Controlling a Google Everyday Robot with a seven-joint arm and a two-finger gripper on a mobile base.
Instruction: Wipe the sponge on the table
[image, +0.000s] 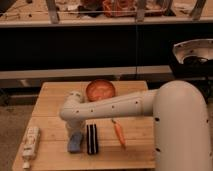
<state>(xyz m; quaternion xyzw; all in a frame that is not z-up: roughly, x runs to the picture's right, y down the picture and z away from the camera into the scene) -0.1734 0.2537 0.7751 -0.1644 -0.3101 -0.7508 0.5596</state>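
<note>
Sponge: flat on the table near its front edge, just left of a black block. A white bottle lies further left and a carrot to the right.
Hand: right over the sponge's back end. Opening cannot tell; contact likely, not certain.
Step (judged): hand working at the sponge, either gripping or sliding it.
Next: calls for steady downward pressure and strokes that miss the block.
Far: orange bowl.

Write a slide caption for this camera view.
Robot's gripper hangs directly over a small blue-grey sponge on a light wooden slatted table.
</note>
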